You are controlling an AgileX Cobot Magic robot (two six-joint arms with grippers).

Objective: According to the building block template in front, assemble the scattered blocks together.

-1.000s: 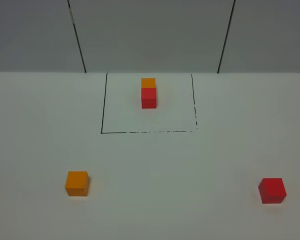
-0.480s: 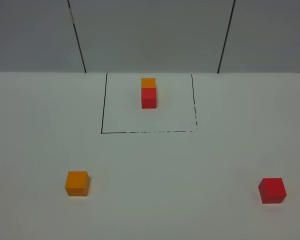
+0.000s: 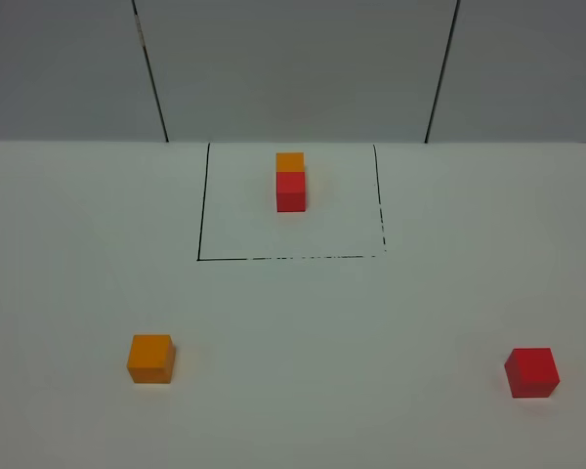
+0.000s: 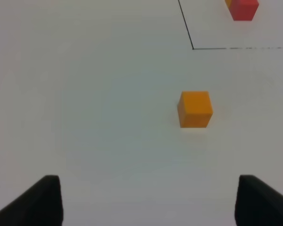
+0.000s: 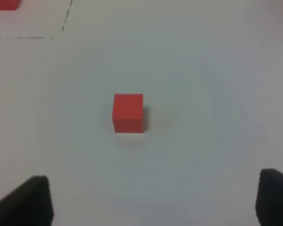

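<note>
Exterior high view pretty much tells it: nothing's been assembled yet. Over on the left, the orange block [image 3: 150, 358] sits by itself on the white table [image 3: 303, 322], toward the front. In the middle, further back, is the template [image 3: 291, 184]: an orange cube touching a red one, red nearer the camera, inside a thin black outline [image 3: 203, 205]. Far right, the red block [image 3: 532, 372] sits alone, well apart from the orange one. So the two loose ones need bringing together, orange behind red going by the template, and I'd say that's the whole job left.

Left gripper [image 4: 151, 200] has its jaws spread wide with nothing between them. The orange block is out ahead of it, untouched. Right gripper [image 5: 153, 200] is the same deal: spread, empty, red block ahead of it. Neither arm shows in the high view.

Brands, labels, writing: none I can see anywhere, and the blocks are plain.
</note>
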